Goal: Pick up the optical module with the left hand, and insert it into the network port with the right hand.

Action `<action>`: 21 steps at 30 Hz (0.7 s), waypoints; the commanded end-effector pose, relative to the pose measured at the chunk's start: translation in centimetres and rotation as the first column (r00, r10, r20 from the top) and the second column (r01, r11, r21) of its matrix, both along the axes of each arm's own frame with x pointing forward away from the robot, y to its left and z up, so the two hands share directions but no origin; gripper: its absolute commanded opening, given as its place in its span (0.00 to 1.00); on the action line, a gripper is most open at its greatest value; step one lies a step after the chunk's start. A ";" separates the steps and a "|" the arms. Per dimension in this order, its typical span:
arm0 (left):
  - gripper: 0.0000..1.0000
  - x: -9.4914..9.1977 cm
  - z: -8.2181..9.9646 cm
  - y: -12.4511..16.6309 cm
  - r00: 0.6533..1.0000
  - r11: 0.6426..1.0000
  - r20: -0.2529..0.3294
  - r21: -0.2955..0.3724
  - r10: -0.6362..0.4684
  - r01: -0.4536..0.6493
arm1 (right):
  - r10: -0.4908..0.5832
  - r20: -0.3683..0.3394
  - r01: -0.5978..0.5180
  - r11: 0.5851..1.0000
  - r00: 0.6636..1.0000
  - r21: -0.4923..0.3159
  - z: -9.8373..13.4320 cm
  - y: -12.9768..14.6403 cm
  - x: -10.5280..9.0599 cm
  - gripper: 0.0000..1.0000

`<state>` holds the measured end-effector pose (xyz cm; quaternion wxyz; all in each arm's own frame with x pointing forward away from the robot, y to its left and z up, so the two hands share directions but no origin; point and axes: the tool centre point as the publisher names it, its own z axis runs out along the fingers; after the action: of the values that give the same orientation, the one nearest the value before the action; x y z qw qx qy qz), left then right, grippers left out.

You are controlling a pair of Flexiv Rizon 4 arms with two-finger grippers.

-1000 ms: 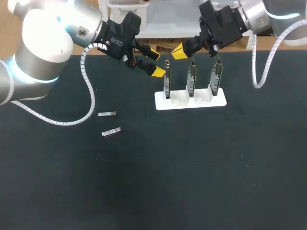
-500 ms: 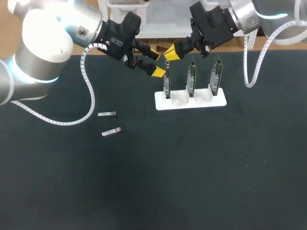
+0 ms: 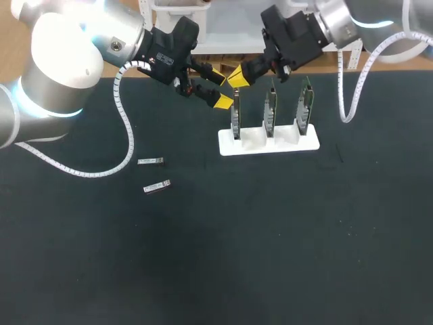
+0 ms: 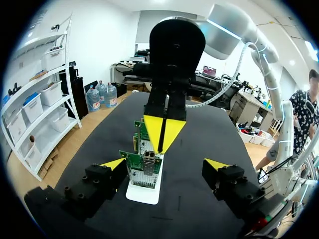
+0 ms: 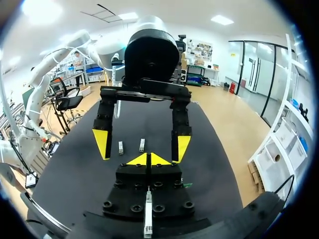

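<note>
Two small silver optical modules [image 3: 151, 161] [image 3: 157, 187] lie on the black mat, left of the white stand [image 3: 268, 143]. The stand holds three upright green network cards [image 3: 270, 108]. My left gripper [image 3: 216, 88] hangs open just left of the leftmost card [image 3: 235, 116], with nothing between its fingers. My right gripper [image 3: 238, 76] is shut, its yellow tips pressed together above that card, close to the left gripper's upper finger. In the left wrist view the open gripper [image 4: 165, 164] frames the cards [image 4: 144, 167], with the right gripper [image 4: 162, 132] over them. From the right wrist, its shut gripper [image 5: 148, 159] faces the open left gripper [image 5: 142, 144], both modules [image 5: 120, 147] [image 5: 142, 145] beyond.
A white bin [image 3: 223, 27] stands at the table's back edge behind both grippers. The left arm's white spiral cable [image 3: 125, 128] droops onto the mat near the modules. The black mat [image 3: 270, 244] stretches toward the front of the table.
My right gripper has moved left, from above the middle card to above the leftmost card, closer to the left gripper. The left arm and both modules have stayed put.
</note>
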<state>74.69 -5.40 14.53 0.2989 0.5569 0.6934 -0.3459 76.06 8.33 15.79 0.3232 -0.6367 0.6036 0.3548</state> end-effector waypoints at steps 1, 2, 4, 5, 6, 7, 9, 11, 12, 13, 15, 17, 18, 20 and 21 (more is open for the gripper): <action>1.00 0.2 0.1 -0.2 1.000 1.000 -0.005 0.008 0.000 0.000 | 0.006 -0.003 -0.006 1.000 1.000 -0.003 -0.1 0.2 0.6 0.00; 1.00 0.2 0.1 -0.2 1.000 1.000 -0.005 0.008 0.000 0.000 | 0.006 -0.002 -0.006 1.000 1.000 -0.003 -0.1 0.1 0.7 0.00; 1.00 0.2 0.1 -0.2 1.000 1.000 -0.005 0.008 0.000 0.000 | 0.003 0.000 -0.003 1.000 1.000 -0.009 -0.2 -0.1 0.9 0.00; 1.00 0.2 0.1 -0.2 1.000 1.000 -0.005 0.008 0.000 0.000 | 0.002 0.004 -0.002 1.000 1.000 -0.012 -0.3 -0.1 1.0 0.00; 1.00 0.2 0.1 -0.2 1.000 1.000 -0.005 0.008 0.000 0.000 | 0.000 0.004 0.000 1.000 1.000 -0.014 -0.4 -0.2 1.1 0.00; 1.00 0.2 0.1 -0.2 1.000 1.000 -0.005 0.008 0.000 0.000 | -0.001 0.004 0.001 1.000 1.000 -0.015 -0.5 -0.2 1.1 0.00; 1.00 0.2 0.1 -0.2 1.000 1.000 -0.005 0.008 0.000 0.000 | -0.001 0.004 0.001 1.000 1.000 -0.017 -0.5 -0.3 1.2 0.00; 1.00 0.2 0.1 -0.2 1.000 1.000 -0.005 0.008 0.000 0.000 | 0.000 0.004 0.001 1.000 1.000 -0.019 -0.5 -0.3 1.1 0.00; 1.00 0.2 0.1 -0.2 1.000 1.000 -0.005 0.008 0.000 0.000 | 0.000 0.005 0.000 1.000 1.000 -0.020 -0.5 -0.2 1.1 0.00; 1.00 0.2 0.1 -0.2 1.000 1.000 -0.005 0.008 0.000 0.000 | 0.000 0.005 0.000 1.000 1.000 -0.020 -0.6 -0.2 1.1 0.00; 1.00 0.2 0.1 -0.2 1.000 1.000 -0.005 0.008 0.000 0.000 | 0.000 0.005 0.000 1.000 1.000 -0.020 -0.6 -0.2 1.1 0.00; 1.00 0.2 0.1 -0.2 1.000 1.000 -0.005 0.008 0.000 0.000 | -0.001 0.005 0.002 1.000 1.000 -0.022 -0.8 -0.2 1.2 0.00; 1.00 0.2 0.1 -0.2 1.000 1.000 -0.005 0.008 0.000 0.000 | -0.003 0.005 0.003 1.000 1.000 -0.023 -0.8 -0.2 1.2 0.00; 1.00 0.2 0.1 -0.2 1.000 1.000 -0.005 0.008 0.000 0.000 | -0.006 0.005 0.006 1.000 1.000 -0.026 -0.9 -0.3 1.2 0.00; 1.00 0.2 0.1 -0.2 1.000 1.000 -0.005 0.008 0.000 0.000 | -0.007 0.004 0.007 1.000 1.000 -0.027 -1.0 -0.3 1.2 0.00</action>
<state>74.69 -5.40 14.53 0.2989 0.5569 0.6934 -0.3459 77.26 8.01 14.93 0.3169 -0.6401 0.6093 0.3444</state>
